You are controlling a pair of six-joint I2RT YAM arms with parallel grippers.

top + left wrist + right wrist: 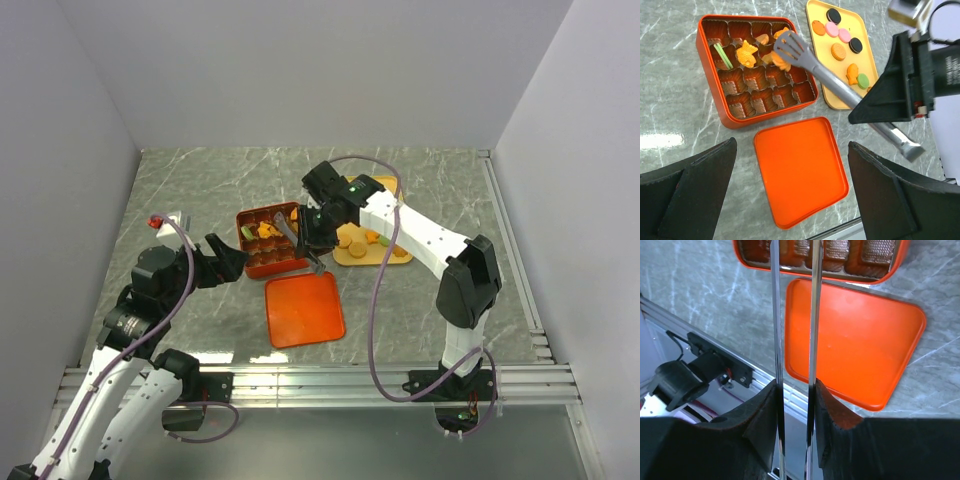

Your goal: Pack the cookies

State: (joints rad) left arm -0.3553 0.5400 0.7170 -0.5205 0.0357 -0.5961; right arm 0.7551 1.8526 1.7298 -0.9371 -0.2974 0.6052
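Orange-red box (707, 90), upper left of the left wrist view: we are counting a few cookies (746, 54) in its upper cells. More are lying on the yellow tray (830, 75), which is partly hidden behind the right gripper (795, 392). Its fingers are squeezing the tongs (805, 55), whose head is covering one cookie; we cannot tell whether it is gripped. We are finding the left gripper (792, 150) gaping wide, holding nothing, beside the box.

1. bright, even light from above in every view; shadows are soft and faint.
2. a white glare patch lies on the counter (662, 142) at the left edge of the left wrist view.
3. the tongs (814, 315) carry shiny streaks.
4. the left gripper (792, 150) is near-black, with little surface detail.
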